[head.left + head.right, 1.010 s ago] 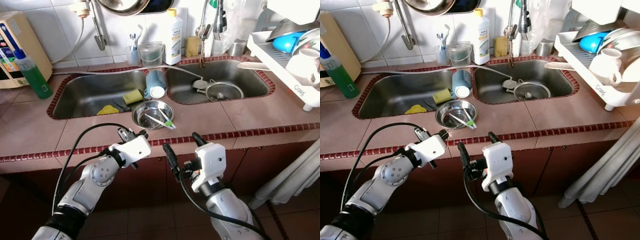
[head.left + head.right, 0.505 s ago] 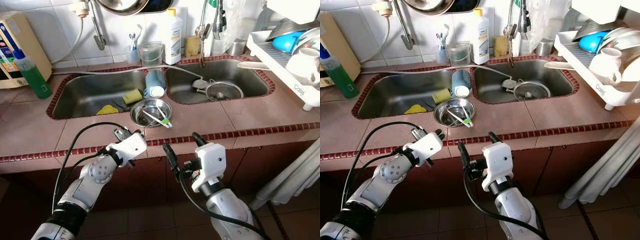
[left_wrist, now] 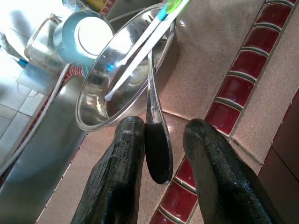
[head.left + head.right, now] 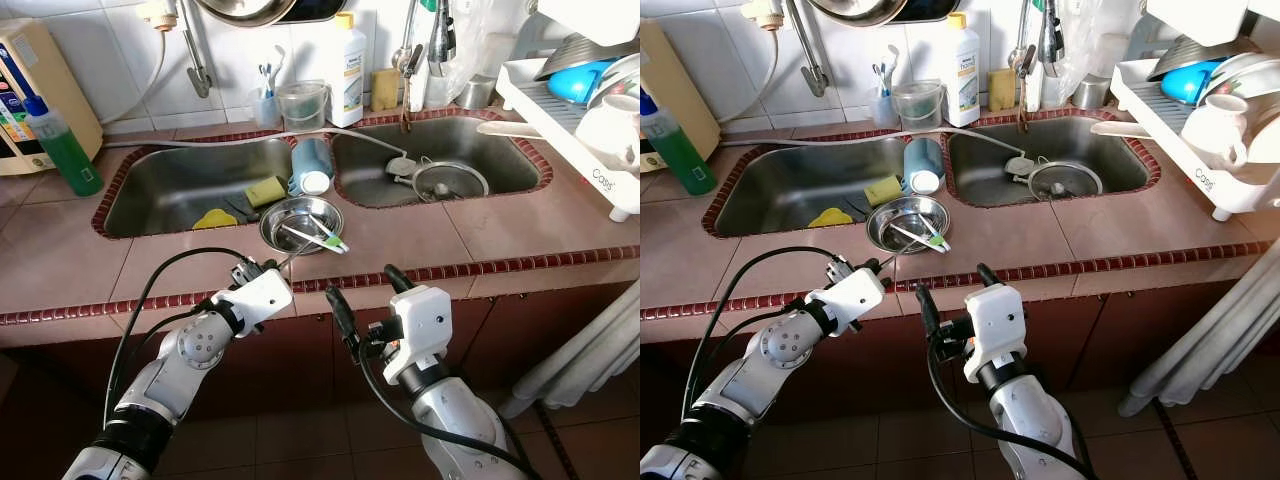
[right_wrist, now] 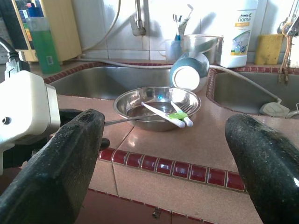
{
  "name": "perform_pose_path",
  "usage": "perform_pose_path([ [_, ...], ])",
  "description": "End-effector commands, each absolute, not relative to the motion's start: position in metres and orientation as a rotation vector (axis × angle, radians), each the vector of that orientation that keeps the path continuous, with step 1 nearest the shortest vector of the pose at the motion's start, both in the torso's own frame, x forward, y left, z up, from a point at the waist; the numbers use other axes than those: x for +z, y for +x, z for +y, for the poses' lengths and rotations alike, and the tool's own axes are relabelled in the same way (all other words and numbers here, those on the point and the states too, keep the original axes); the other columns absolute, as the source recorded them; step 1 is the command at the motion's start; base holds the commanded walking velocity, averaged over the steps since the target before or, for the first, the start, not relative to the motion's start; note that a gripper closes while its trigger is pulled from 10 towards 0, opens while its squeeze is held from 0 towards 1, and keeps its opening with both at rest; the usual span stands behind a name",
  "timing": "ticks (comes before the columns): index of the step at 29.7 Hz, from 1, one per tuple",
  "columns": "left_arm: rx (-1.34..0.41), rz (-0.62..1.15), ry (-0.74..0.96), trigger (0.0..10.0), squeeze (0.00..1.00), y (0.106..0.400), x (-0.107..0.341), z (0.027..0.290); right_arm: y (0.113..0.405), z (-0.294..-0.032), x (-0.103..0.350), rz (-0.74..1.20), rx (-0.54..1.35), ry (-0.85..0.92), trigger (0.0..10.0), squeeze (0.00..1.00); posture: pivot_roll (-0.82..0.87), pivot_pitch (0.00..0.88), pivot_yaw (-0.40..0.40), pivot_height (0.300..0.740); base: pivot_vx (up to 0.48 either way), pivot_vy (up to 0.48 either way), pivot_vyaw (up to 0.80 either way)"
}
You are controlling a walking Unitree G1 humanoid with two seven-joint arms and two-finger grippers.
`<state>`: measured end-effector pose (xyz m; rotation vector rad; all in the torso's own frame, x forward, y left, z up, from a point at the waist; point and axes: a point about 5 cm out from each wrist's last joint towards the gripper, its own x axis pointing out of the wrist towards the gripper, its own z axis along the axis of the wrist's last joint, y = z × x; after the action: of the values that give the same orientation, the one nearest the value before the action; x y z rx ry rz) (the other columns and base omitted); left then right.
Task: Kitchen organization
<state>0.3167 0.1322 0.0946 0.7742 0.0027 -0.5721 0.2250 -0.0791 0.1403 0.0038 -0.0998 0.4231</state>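
Fork (image 3: 154,135) handle is seen between the two fingers of the left gripper (image 4: 255,272), at the front edge of the counter (image 4: 400,235). In the left wrist view the handle's rounded end lies in the gap, close against one finger (image 3: 119,168), while the other finger (image 3: 210,163) stands a little apart from it. The fingers are parted and not yet pressed on the handle, so nothing is grasped.

The long axis of the fork runs straight ahead of the left gripper, from the handle end at the fingers away to the steel bowl (image 4: 302,222), where the far end rests inside the rim. The gripper is lined up with this axis, so it is judged that only a closing of the fingers is needed before a pull back toward the robot.

A pair of white tongs (image 4: 318,237) with a green part lies across the same bowl, beyond the fingers and crossing above the fork. It may be disturbed when the fork is drawn out.

The right gripper (image 4: 365,300) is held higher, in front of the counter edge, with its fingers wide apart and empty. The left one is clearly the nearer.
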Motion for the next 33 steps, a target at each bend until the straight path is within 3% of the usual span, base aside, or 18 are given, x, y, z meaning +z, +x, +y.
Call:
perform_pose_path([
  [1,-0.554,0.004,0.797,10.0,0.00,0.317,0.095,0.136,0.224,-0.077,0.144,-0.110,0.427,0.017,10.0,0.00,-0.25,0.032,0.103,0.740,0.000,0.000,0.00],
  [26,-0.429,-0.114,0.902,10.0,0.00,0.322,0.106,0.137,0.225,-0.076,0.143,-0.108,0.439,0.028,10.0,0.00,-0.24,0.024,0.101,0.740,0.000,0.000,0.00],
  [33,-0.397,-0.076,0.691,10.0,0.00,0.321,0.110,0.138,0.226,-0.077,0.143,-0.109,0.428,0.032,10.0,0.00,-0.25,0.012,0.099,0.740,0.000,0.000,0.00],
])
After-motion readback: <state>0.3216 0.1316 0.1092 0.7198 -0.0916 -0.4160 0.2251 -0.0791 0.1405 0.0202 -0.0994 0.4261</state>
